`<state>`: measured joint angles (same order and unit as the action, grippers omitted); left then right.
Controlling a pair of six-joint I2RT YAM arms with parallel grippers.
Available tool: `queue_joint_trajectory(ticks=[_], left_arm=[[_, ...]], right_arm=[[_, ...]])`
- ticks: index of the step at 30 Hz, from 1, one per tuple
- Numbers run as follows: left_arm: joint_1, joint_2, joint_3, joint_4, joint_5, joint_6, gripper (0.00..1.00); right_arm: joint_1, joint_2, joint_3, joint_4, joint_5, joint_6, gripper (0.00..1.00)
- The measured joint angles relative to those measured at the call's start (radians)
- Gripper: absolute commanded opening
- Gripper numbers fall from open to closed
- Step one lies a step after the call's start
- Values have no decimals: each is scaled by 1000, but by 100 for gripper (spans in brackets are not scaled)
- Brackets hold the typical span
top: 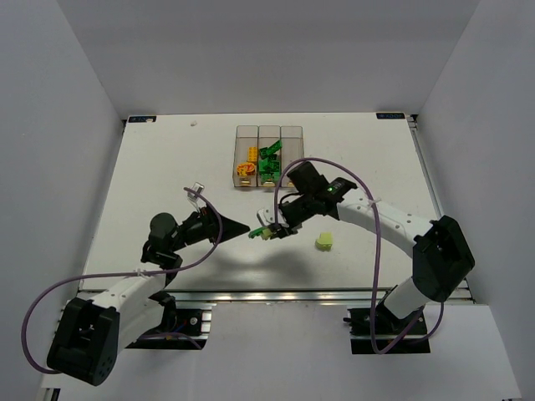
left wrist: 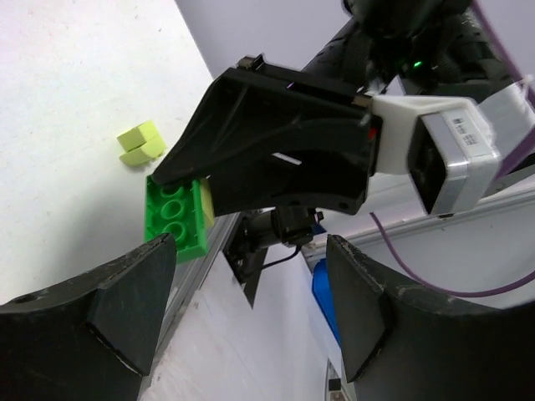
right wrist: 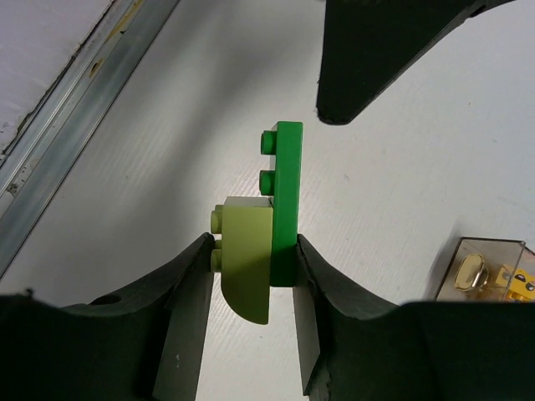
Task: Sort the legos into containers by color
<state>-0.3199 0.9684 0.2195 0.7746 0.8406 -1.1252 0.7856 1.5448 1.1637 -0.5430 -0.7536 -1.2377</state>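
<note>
While the left gripper [top: 241, 228] is hovering, jaws apart, toward the near edge of the table [top: 159, 175], the right gripper [right wrist: 251, 276] is clamping a bright green flat brick [right wrist: 287, 192] joined to a pale yellow-green curved brick [right wrist: 245, 263], its long axis pointing at the left fingers [right wrist: 368, 58]; clear plastic bins [top: 292, 134] are sitting near the far edge.

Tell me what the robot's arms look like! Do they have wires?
The left arm and right arm are white tubes with chunky black joints. A purple cable runs along each. The left gripper and right gripper have black, wedge-shaped fingers. A tiny green light glows near the right wrist, beside a small printed label.
</note>
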Motion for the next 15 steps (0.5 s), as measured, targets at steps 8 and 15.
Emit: queue_joint_trajectory(ticks=[8, 15], left_arm=[[1, 33, 4, -112, 10, 71, 81], [1, 56, 10, -137, 10, 89, 81]], right_arm=[[0, 0, 41, 8, 3, 9, 15], [7, 1, 58, 23, 20, 21, 16]])
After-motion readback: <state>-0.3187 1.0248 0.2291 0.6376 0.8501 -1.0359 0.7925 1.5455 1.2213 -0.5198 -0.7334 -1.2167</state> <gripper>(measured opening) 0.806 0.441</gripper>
